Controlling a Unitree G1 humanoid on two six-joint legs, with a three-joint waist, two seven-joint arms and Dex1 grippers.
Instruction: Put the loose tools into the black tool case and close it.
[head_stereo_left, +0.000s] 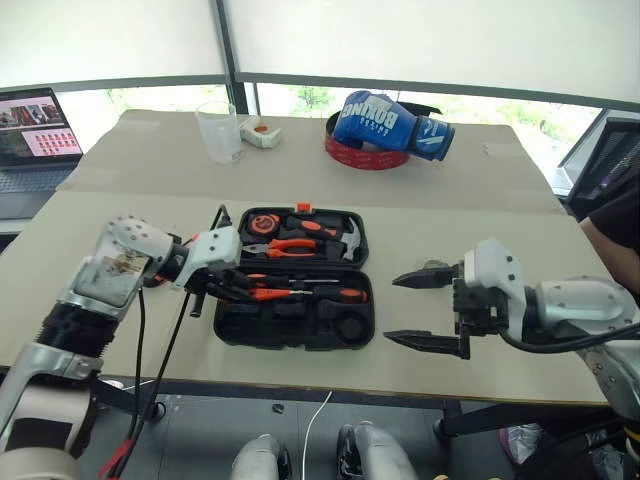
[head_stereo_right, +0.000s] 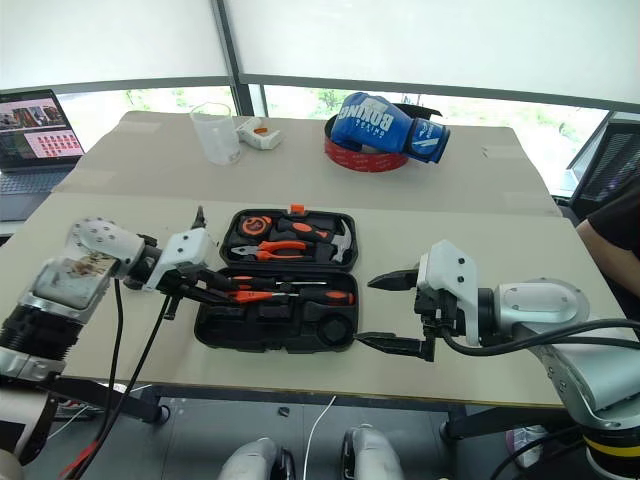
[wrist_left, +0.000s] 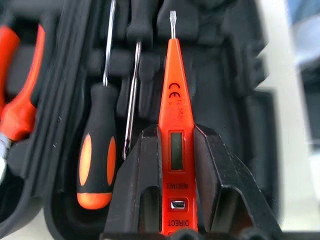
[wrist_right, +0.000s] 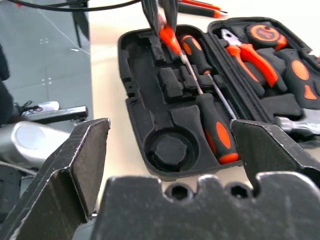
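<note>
Two screwdrivers in case, one tester in left gripper.

Tester screwdriver reads "CE", "DIRECT" — blue glove reads "BOXING"

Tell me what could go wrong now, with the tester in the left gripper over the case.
The left gripper clamps the orange tester screwdriver by its rear, tip far out; it may pivot and miss its slot. Two screwdrivers already lie close beside it in the black tool case, so lowering could knock them loose.
</note>
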